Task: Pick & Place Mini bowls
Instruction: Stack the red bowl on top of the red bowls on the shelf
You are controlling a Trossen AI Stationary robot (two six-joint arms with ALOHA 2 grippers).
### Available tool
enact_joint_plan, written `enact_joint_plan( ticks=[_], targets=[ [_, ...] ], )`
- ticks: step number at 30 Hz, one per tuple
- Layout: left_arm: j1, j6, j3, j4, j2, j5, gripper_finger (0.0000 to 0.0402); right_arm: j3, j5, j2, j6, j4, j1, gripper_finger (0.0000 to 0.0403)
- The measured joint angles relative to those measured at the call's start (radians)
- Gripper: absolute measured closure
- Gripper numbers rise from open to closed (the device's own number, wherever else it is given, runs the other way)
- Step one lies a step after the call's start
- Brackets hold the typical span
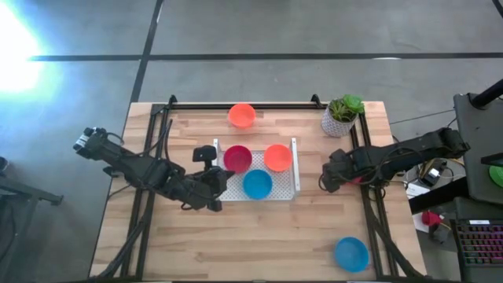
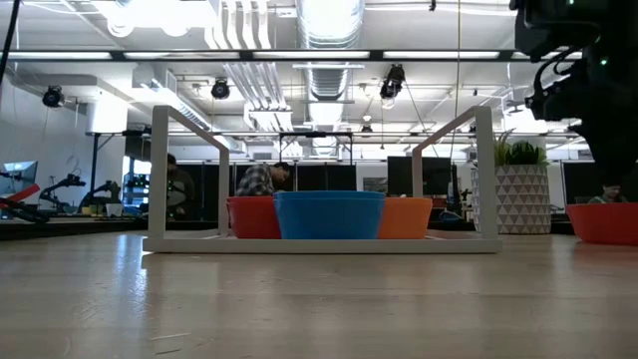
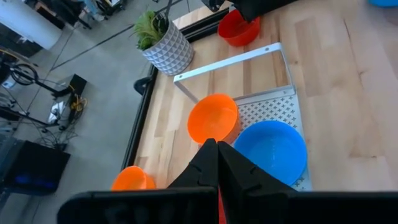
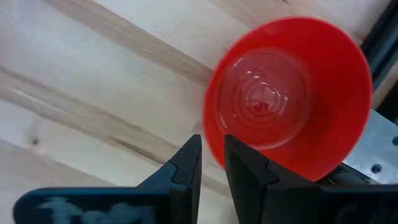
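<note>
Stock: red mini bowl (image 4: 292, 93) on counter (image 1: 275, 236) | light, rigid, slick plastic | grip thin rim | right claw (image 4: 212, 163) narrow, rim between fingers | left claw (image 3: 217, 163) closed, empty

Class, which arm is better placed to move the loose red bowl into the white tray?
The right. Its tool is at the red bowl's rim, just right of the white tray. The left tool sits above the tray's far side.

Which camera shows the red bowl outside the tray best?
Right wrist view: the red bowl fills it, inside visible. Left wrist shows it partly behind an arm; low, only its side; high, barely a sliver.
</note>
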Motion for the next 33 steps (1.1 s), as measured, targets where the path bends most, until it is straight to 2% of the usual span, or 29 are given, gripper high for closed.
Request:
enact_joint_plan(
  ticks=[6, 25, 33],
  targets=[
    [-0.001, 0.000, 0.000, 0.007, 0.000, 0.000, 0.0402, 0.004, 0.013, 0.008, 0.002, 0.040, -0.003, 0.0337],
    [-0.003, 0.065, 0.000, 0.007, 0.000, 0.000, 0.0402, -0.019, 0.023, 0.012, 0.249, 0.077, -0.002, 0.0337],
    [-0.003, 0.064, 0.000, 0.007, 0.000, 0.002, 0.0402, -0.075, 0.035, 0.012, 0.255, 0.131, -0.002, 0.0337]
  ],
)
